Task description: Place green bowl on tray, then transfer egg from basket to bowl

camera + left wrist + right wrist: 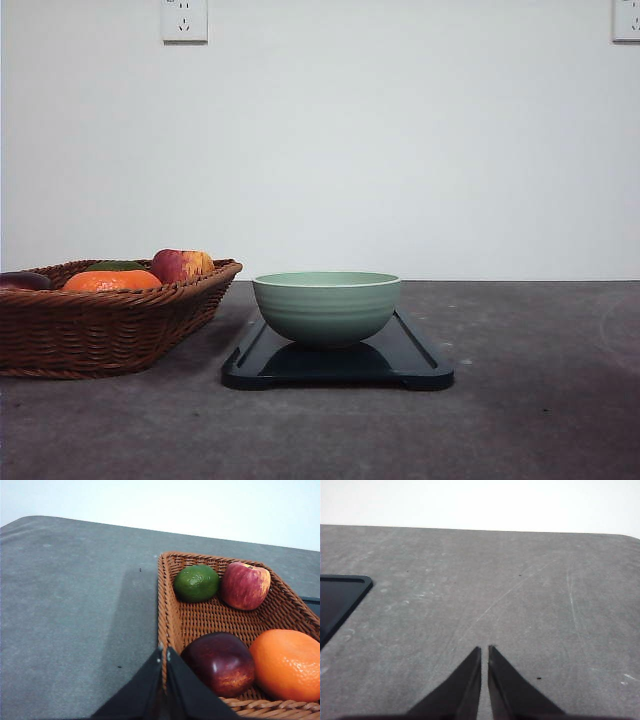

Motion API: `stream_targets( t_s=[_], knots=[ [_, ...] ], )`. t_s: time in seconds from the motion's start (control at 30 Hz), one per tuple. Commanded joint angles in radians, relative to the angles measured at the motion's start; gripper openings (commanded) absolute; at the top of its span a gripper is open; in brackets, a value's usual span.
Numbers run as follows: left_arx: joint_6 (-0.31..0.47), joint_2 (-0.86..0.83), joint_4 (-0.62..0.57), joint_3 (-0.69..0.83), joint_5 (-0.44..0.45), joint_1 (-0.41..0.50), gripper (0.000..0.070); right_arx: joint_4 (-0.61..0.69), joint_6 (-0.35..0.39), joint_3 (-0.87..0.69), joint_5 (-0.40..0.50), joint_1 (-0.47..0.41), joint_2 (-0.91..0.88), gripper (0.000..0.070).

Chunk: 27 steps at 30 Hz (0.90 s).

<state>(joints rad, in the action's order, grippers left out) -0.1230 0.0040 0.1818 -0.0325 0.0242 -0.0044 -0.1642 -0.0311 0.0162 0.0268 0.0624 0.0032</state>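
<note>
- First half looks done: the bowl (pixel 327 306) already sits upright on the tray (pixel 420 368), about mid-tray and a bit toward its far end, with bare tray in front of it and to either side.
- Egg part isn't done as far as I can tell. From the front I can't see into the bowl, so can't swear it's empty.
- The basket (pixel 200 620) sits toward the counter's left edge, just beside the tray but not touching. Honestly I don't spot an egg in it: a lime (pixel 196 583), an apple (pixel 245 585), a dark red fruit (pixel 220 663) and an orange (pixel 287 664). Could be hidden.
- Left end effector (pixel 164 655) is pinched closed with nothing in it, hovering right over the basket's near rim, close to the dark fruit.
- Right end effector (pixel 484 652) is also closed and empty, over bare counter (pixel 520 595), the tray corner (pixel 362 581) off to one side.
- Room-wise: lots of open counter right of the tray and in front. The tight spot is inside the basket, where the fruit crowds together and the sloped wicker sides leave little clearance.
</note>
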Motion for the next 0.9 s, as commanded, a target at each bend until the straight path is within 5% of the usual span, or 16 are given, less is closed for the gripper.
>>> stream_targets(
  t_s=[0.0,0.87],
  knots=[
    [0.004,-0.001,0.005,0.019,-0.001,0.001,0.0000,0.007,-0.010,-0.004,0.000,-0.001,0.000,0.0016],
    [0.004,-0.001,0.005,0.019,-0.001,0.001,0.0000,0.007,-0.010,-0.004,0.000,-0.001,0.000,0.0016]
  ],
)
